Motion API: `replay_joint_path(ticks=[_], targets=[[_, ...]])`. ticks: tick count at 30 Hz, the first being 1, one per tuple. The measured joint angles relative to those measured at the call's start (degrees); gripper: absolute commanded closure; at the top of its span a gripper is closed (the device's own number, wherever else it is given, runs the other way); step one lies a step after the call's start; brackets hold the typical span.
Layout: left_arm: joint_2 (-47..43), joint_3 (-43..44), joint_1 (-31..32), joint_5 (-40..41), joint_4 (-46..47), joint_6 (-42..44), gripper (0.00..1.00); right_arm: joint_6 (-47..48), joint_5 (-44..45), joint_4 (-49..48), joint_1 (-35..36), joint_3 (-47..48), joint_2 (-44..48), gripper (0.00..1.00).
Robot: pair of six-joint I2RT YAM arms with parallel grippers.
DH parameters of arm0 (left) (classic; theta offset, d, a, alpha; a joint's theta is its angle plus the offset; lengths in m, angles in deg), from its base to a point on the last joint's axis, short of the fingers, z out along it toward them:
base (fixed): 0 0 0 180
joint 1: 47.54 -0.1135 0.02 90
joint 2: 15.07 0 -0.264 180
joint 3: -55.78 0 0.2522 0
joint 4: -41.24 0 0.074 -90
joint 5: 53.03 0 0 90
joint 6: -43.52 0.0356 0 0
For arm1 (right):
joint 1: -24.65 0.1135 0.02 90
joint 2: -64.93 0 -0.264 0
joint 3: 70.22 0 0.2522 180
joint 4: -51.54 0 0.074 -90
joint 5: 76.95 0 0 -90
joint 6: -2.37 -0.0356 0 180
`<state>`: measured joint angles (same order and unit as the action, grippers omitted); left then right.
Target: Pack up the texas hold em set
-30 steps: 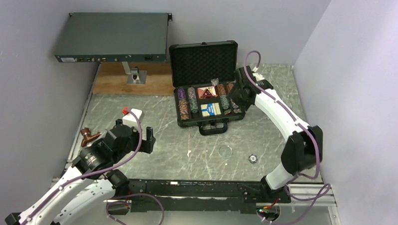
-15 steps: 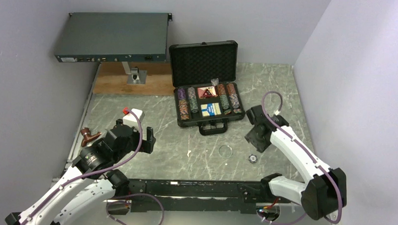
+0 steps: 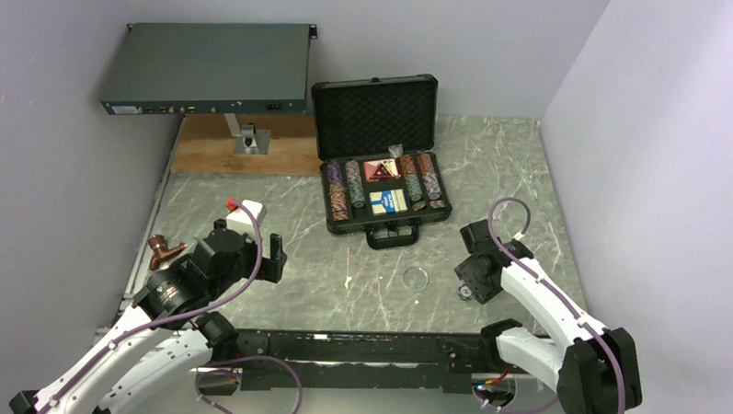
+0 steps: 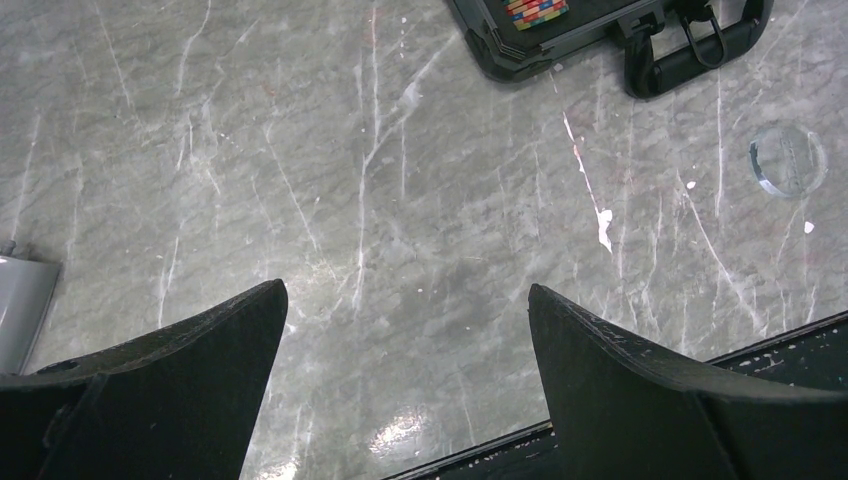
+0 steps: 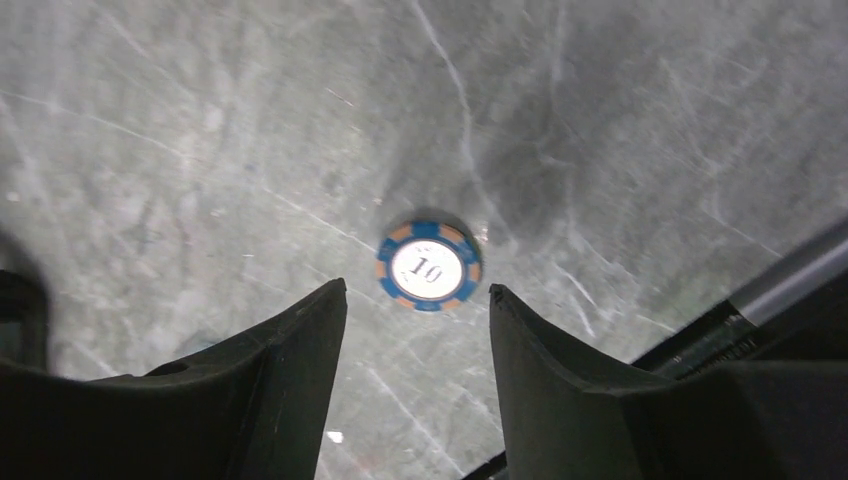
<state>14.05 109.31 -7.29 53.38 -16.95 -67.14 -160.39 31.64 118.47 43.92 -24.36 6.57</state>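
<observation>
The packing is, I think, mostly done but not finished. The black hard briefcase with foam lining (image 3: 380,161) stands open at the far middle of the grey marble desk (image 3: 297,232), its lid upright. The striped poker chip rows (image 3: 345,190) and the blue card deck (image 3: 388,201) lie already in its lower half, with a red triangle piece (image 3: 377,170) behind the deck. 2 pieces are outside: a round blue and orange chip marked 10 (image 5: 429,265), lying flat on the desk near the front edge, well apart from the case, and a clear round disc (image 3: 416,277) just to its left. The right end effector (image 5: 415,292) hangs directly over the chip with its fingers apart, 1 on each side, not touching it as far as I can see. The left end effector (image 4: 405,292) is also spread wide and holds nothing, over the desk at the left. What remains, in my judgement, is to bring both round pieces into the case and close the lid.
</observation>
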Motion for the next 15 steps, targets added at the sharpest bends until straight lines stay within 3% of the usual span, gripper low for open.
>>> replay_joint_path(ticks=[15], targets=[[-0.1,0.0,1.1,0.7,-0.1,-0.1,0.03,2.7,-4.2,-6.8,-3.8,-4.3,-0.7,0.4]])
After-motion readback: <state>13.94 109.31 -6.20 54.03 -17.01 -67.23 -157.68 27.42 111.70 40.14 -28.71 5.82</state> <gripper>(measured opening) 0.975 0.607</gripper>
